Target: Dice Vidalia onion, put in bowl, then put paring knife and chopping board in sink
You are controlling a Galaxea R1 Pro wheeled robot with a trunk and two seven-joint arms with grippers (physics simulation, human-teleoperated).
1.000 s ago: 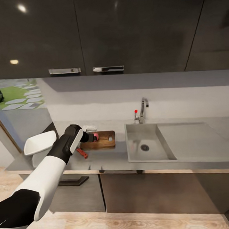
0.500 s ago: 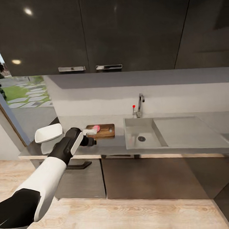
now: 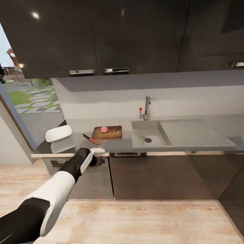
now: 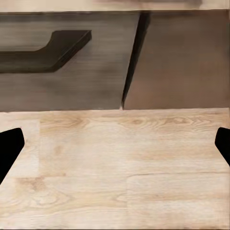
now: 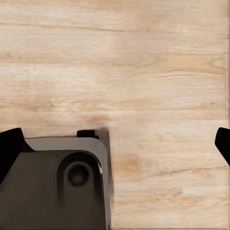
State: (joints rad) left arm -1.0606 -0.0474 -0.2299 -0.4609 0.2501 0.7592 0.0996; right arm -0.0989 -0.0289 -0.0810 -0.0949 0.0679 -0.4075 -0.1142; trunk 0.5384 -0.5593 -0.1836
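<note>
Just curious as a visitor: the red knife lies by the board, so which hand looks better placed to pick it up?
Probably the left hand: it is raised near the countertop edge, just in front of the paring knife. The right hand points at the floor.

White-and-black left arm (image 3: 51,197) with black wrist, pale end effector (image 3: 98,152).

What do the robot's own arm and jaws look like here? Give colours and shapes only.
The left arm has a glossy black upper segment, a white rounded forearm shell and a black wrist. The left gripper is empty. In both wrist views, the fingertips are plain black, tapered wedges; no cables or markings are visible.
</note>
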